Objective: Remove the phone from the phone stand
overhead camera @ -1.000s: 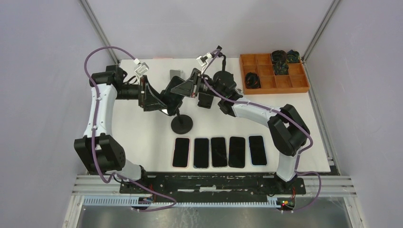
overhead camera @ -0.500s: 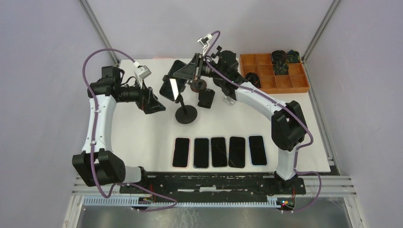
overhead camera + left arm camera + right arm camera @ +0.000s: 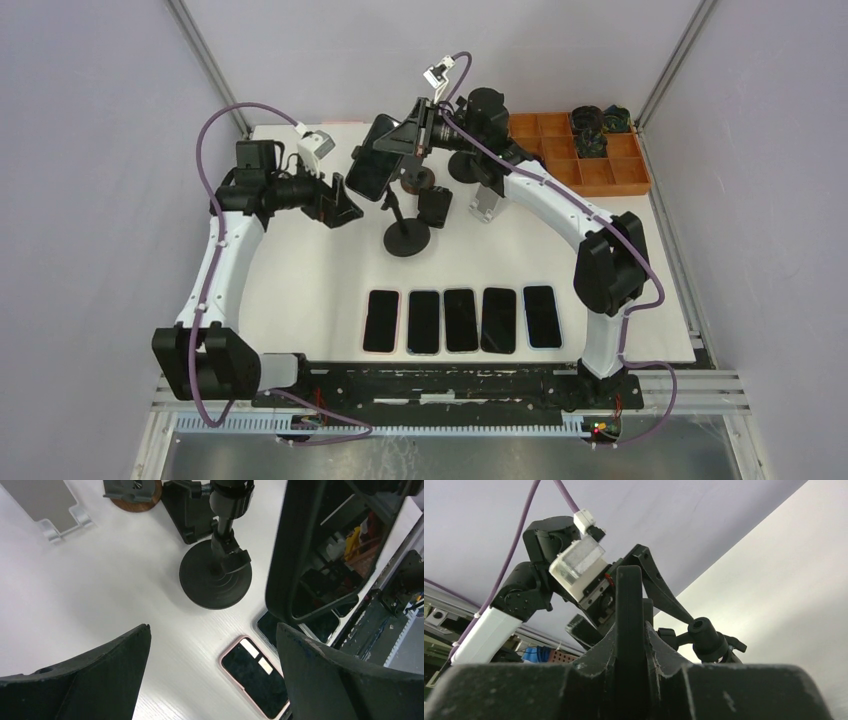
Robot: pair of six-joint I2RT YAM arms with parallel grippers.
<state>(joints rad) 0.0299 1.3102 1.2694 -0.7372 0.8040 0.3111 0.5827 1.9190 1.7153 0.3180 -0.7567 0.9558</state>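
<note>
L gripper (image 3: pixel 340 209) spread wide, nr far-left corner of table (image 3: pixel 300 285), holding nothing. Phone (image 3: pixel 372 168) still on stand (image 3: pixel 406 238), aloft nr far edge, clamped edge-on in R gripper (image 3: pixel 396 151). Best: firm pinch, swing clear of stand head, lay flat on table gently.

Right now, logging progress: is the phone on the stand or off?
On: the right gripper holds the phone aloft, still attached to the stand.

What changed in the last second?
The right gripper, shut on the phone, lifted it, still on the phone stand, toward the far edge. The left gripper moved lower, open. The phone stand slid slightly right. The row of five phones stayed put.
</note>
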